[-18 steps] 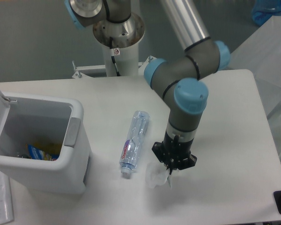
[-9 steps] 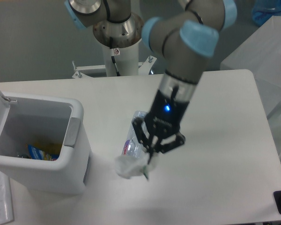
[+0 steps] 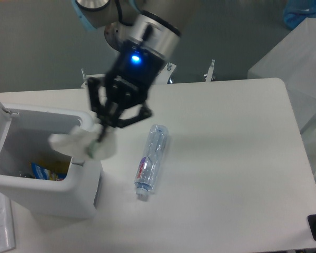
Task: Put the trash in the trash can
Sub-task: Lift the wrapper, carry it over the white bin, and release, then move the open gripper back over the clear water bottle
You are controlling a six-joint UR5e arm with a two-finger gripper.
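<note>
Since a second ago, when the end effector was down at the table beside the wrapper at the near middle, it has lifted and swung left, carrying the wrapper with it; half a second ago it was above the bottle's lower end, and now it is at the trash can's right rim.

At the far left, the trash can stands on the table with its lid tipped up and its inside showing; blue and yellow items lie at the bottom. A grey panel sits on its right side. The whitish wrapper hangs crumpled over the upper right edge of the bin, partly above the opening, pinched in the closed fingers of the end effector. The image is motion-blurred here, so the exact grip is hard to read. A blue light glows on the wrist above.

To the right, the bottle lies on its side on the table, cap end toward the near edge, apart from the bin.
</note>
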